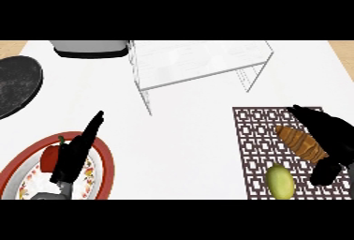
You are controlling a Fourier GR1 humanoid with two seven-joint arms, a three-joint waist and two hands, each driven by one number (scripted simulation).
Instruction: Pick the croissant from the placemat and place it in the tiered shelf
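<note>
A brown striped croissant (301, 142) lies on the dark patterned placemat (259, 136) at the right. My right hand (325, 136) sits just right of the croissant and against it, its fingers stretched along the pastry's far side and the thumb low near its lower end; the hand is open. The white wire tiered shelf (197, 61) stands at the back centre, apart from both hands. At the lower left my left hand (76, 150) rests open with straight fingers above a plate.
A yellow-green fruit (280, 182) lies on the placemat just below the croissant. A red-rimmed plate (104, 161) at the lower left holds a red pepper (51, 157). A dark round pan (17, 84) sits at the left edge and a grey appliance (90, 47) at the back.
</note>
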